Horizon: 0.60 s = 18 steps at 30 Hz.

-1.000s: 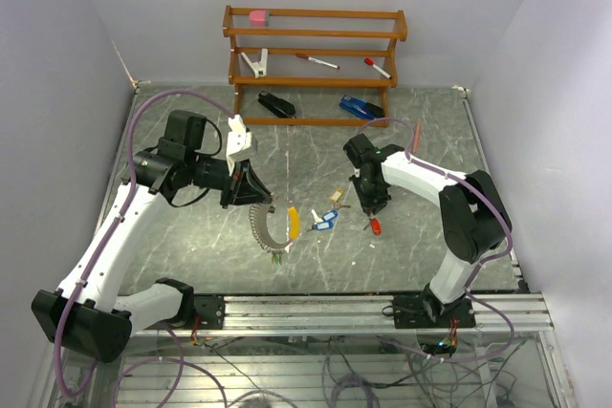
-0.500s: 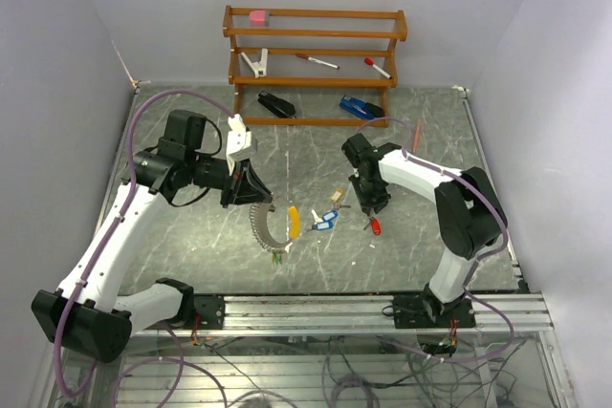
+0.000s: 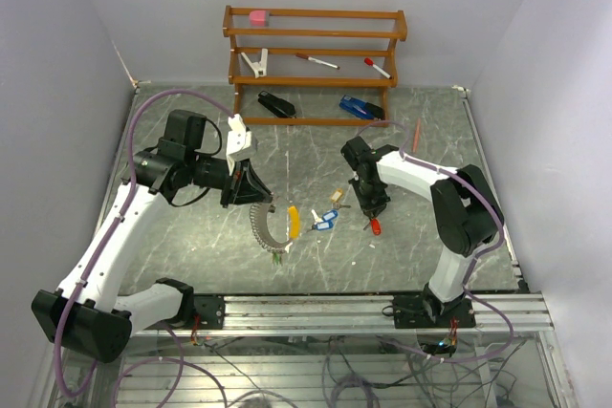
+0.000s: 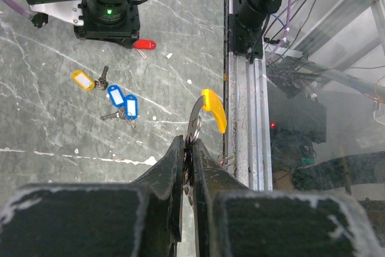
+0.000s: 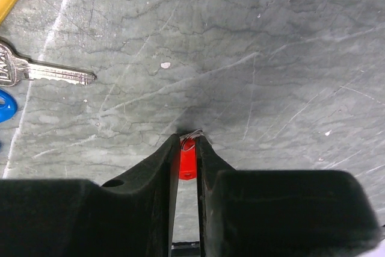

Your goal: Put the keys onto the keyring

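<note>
1. Left gripper [image 4: 188,148]: jaws pressed together on the keyring [image 4: 194,129]. The thin silvery loop is clamped edge-on at the fingertips and held above the table [image 3: 316,155].
2. A yellow tag [image 4: 215,110] sits on the ring just past the fingertips. From above, the ring [image 3: 260,226] curves down from the gripper with that tag on its right side.
3. Right gripper [image 5: 187,142]: tips down at the table surface, jaws nearly together, closing on a red tag [image 5: 187,161] between them. From above, the tag's end [image 3: 375,226] pokes out just beside the gripper.
4. Loose keys lie flat on the table between the two grippers. There are two blue tags [image 4: 123,100] touching each other and, near them, a yellowish tag [image 4: 81,79] with its key.
5. A bare silvery key [image 5: 51,73] lies near the right fingers, apart from them.
6. At the far edge stands a wooden rack [image 3: 316,45].
</note>
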Each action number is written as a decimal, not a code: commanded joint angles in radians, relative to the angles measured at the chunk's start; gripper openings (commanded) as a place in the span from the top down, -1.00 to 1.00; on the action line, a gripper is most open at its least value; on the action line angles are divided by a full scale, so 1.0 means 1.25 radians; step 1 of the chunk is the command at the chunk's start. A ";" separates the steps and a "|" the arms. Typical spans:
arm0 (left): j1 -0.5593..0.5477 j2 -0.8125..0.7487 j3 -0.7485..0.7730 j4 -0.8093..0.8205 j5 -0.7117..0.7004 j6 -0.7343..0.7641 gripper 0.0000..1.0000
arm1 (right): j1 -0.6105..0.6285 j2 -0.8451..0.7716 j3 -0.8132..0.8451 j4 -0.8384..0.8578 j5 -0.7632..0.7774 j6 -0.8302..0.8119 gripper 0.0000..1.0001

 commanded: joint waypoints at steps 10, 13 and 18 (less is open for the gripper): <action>-0.002 0.004 0.010 0.013 0.026 -0.002 0.86 | -0.003 -0.013 -0.010 0.010 -0.002 -0.008 0.87; -0.002 0.008 0.017 0.009 0.025 0.000 0.86 | -0.004 -0.031 0.006 -0.001 -0.006 -0.017 0.97; -0.002 0.007 0.030 0.000 0.022 0.003 0.86 | -0.007 -0.085 0.051 -0.017 -0.066 -0.039 1.00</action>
